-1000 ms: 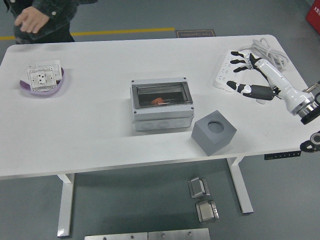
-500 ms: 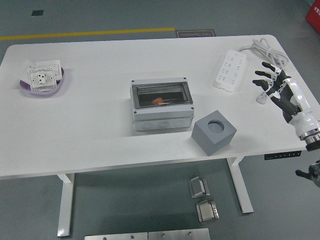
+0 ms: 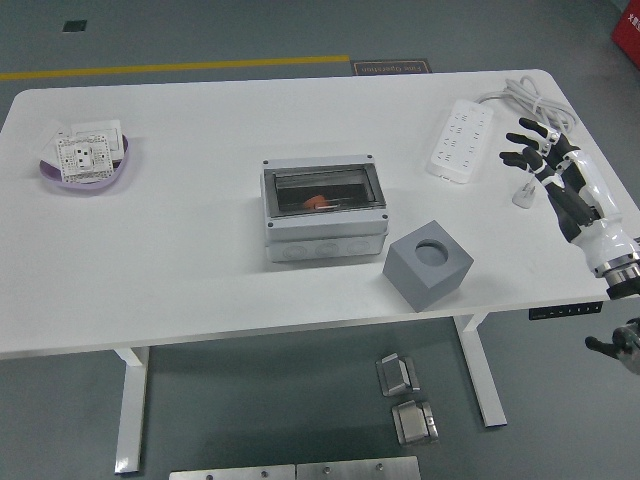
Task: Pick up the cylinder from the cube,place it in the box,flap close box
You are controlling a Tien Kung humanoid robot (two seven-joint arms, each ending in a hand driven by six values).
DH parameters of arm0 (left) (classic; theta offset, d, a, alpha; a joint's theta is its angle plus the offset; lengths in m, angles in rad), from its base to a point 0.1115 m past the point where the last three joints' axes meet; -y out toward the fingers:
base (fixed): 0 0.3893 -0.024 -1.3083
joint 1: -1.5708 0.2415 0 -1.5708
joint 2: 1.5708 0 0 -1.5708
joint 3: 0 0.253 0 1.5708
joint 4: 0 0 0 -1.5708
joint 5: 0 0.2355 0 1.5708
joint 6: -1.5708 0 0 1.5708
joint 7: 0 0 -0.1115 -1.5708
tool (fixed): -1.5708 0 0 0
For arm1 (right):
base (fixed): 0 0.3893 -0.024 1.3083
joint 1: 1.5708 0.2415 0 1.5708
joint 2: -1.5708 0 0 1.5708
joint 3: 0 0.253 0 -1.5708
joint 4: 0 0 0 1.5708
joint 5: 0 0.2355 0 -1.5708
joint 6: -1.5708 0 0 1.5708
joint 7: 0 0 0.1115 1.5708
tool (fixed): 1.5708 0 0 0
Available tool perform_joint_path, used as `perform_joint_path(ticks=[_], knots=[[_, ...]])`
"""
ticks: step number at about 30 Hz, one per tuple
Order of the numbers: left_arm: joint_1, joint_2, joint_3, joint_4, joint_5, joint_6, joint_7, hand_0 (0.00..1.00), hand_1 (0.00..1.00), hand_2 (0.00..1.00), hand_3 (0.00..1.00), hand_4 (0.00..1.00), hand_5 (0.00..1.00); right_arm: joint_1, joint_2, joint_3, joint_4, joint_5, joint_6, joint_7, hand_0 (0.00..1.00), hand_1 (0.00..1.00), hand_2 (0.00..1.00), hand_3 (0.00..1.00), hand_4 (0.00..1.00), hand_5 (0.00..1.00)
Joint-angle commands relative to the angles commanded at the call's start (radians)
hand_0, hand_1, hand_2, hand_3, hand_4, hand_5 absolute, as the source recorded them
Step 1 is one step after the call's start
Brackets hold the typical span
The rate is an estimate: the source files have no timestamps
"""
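Head view: the right hand (image 3: pixel 548 170) hangs over the table's (image 3: pixel 180 260) right edge near the power strip (image 3: pixel 461 139), fingers spread, holding nothing. The orange cylinder (image 3: pixel 315 202) sits inside the grey box (image 3: pixel 323 211), under its clear flap, which is down. The grey cube (image 3: pixel 428 264), just right of the box, has an empty round hole on top.

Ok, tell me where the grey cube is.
Head view: the grey cube sits right of centre near the table's front edge, just right of the box.
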Motion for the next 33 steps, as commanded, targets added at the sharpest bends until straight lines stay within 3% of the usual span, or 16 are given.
perform_joint_path(ticks=[17, 33], knots=[[-0.023, 0.008, -0.049, 0.000, 0.043, -0.003, 0.009, 0.662, 0.661, 0.567, 0.602, 0.623, 0.261, -0.008, -0.006, 0.057, -0.011, -0.074, -0.024, -0.020, 0.773, 0.701, 0.780, 0.805, 0.846, 0.608], [-0.021, -0.001, -0.027, 0.000, 0.012, 0.000, 0.004, 0.662, 0.662, 0.568, 0.603, 0.626, 0.267, -0.019, -0.003, 0.099, -0.017, -0.123, -0.036, -0.023, 0.773, 0.701, 0.778, 0.805, 0.833, 0.638]])
